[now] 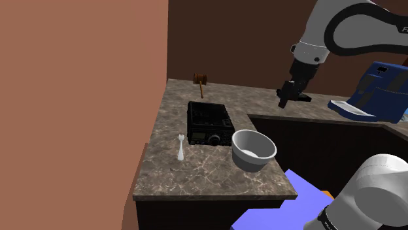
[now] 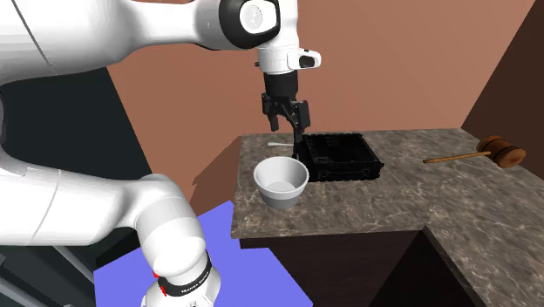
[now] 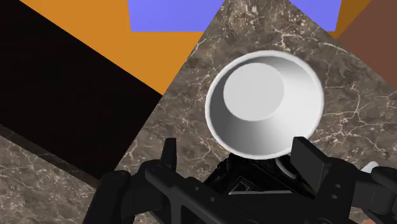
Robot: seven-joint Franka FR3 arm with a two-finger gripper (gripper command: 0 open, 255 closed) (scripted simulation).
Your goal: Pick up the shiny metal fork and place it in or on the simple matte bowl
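Observation:
A small pale fork (image 1: pixel 180 147) lies flat on the marbled counter (image 1: pixel 196 178), just off the shoulder view's left of a black radio (image 1: pixel 208 123). A plain white bowl (image 1: pixel 254 149) stands upright near the counter's front corner, beside the radio. My black gripper (image 1: pixel 288 98) hangs in the air well above the counter, off to the right of the bowl in the shoulder view. In the wrist view its fingers (image 3: pixel 310 159) stand apart with nothing clasped, and the gripper (image 3: pixel 238 160) looks down on the bowl (image 3: pixel 264 105). The second exterior view has the gripper (image 2: pixel 286 122) above the bowl (image 2: pixel 281 180).
A wooden gavel (image 1: pixel 200 81) lies at the back of the counter. A blue box-like object (image 1: pixel 374 93) sits at the shoulder view's right. The counter is L-shaped, with a dark recess (image 1: pixel 314 150) beside the bowl. A reddish wall rises on the left.

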